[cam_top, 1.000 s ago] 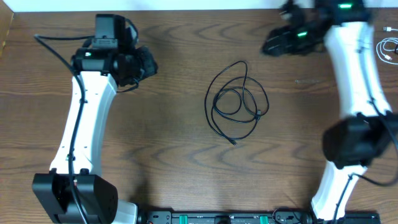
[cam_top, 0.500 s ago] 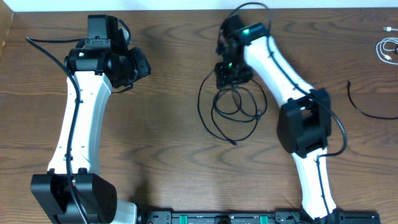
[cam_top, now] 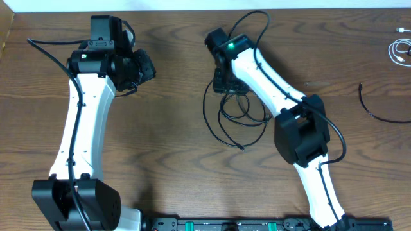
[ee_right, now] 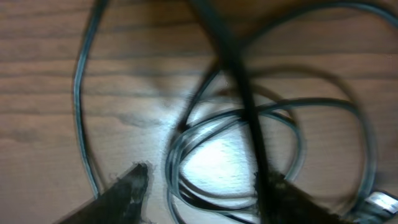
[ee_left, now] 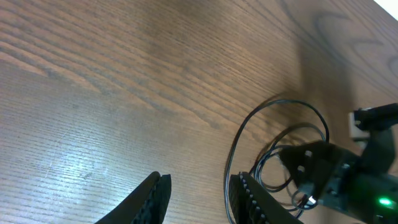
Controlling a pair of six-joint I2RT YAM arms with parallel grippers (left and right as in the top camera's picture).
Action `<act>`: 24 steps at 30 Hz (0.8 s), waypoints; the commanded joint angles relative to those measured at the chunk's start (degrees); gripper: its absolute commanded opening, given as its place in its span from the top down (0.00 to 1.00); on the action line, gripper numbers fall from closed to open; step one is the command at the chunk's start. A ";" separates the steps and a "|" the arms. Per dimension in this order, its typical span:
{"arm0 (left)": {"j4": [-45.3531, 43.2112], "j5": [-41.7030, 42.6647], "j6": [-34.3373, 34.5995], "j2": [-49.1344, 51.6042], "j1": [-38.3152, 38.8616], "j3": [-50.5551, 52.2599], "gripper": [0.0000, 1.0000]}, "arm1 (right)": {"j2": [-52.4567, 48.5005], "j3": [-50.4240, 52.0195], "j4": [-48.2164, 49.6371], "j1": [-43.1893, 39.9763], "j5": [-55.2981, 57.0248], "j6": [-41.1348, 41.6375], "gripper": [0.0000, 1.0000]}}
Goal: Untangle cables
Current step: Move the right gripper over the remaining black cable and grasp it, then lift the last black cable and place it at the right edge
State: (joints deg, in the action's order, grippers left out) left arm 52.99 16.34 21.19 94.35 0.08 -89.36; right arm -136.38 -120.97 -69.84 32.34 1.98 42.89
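A tangle of black cable [cam_top: 239, 110] lies in loops at the table's centre. My right gripper [cam_top: 226, 82] is down on its upper left part. In the right wrist view its fingers [ee_right: 129, 188] stand apart, and the gripper [ee_right: 202, 190] is open with several blurred strands of the black cable [ee_right: 186, 146] lying between them. A second black cable [cam_top: 376, 110] lies apart at the right edge, and a white cable [cam_top: 401, 51] is coiled at the far right. My left gripper [cam_top: 148, 67] hovers open at upper left, holding nothing [ee_left: 199, 196], and its wrist view shows the same tangle [ee_left: 245, 140].
The right arm [cam_top: 276, 83] stretches diagonally over the right side of the tangle. A thick black cord [cam_top: 250, 19] fixed to the arm arcs above its wrist. The table's back edge [cam_top: 192, 9] runs close behind both grippers.
My right arm has swung from the far upper right to the centre and come down on the tangle. The outer loop has shifted slightly left. The left arm has barely moved.
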 commanded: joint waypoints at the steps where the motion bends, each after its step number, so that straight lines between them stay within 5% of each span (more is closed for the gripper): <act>1: 0.39 -0.59 -0.11 -0.04 -0.17 0.15 0.64 | -0.70 4.26 2.93 2.29 0.87 8.66 0.42; 8: 0.74 -0.59 -0.11 -0.04 -0.17 0.15 0.64 | -0.70 9.66 8.70 2.97 0.39 11.52 0.48; 13: 0.74 -0.59 -0.11 -0.04 -0.17 0.15 0.64 | -0.70 13.84 12.15 2.97 -0.02 10.86 0.77; 15: 0.74 -0.59 -0.11 -0.04 -0.17 0.15 0.64 | -0.70 15.26 12.57 2.97 -0.02 8.98 0.99; 24: 0.72 -0.61 -0.11 -0.04 -0.17 0.15 0.64 | 9.51 9.55 8.61 -5.46 -4.15 -16.79 0.99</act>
State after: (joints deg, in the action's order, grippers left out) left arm 53.58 16.34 21.19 94.35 0.05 -89.36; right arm -133.71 -108.49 -60.58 30.79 -0.10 35.83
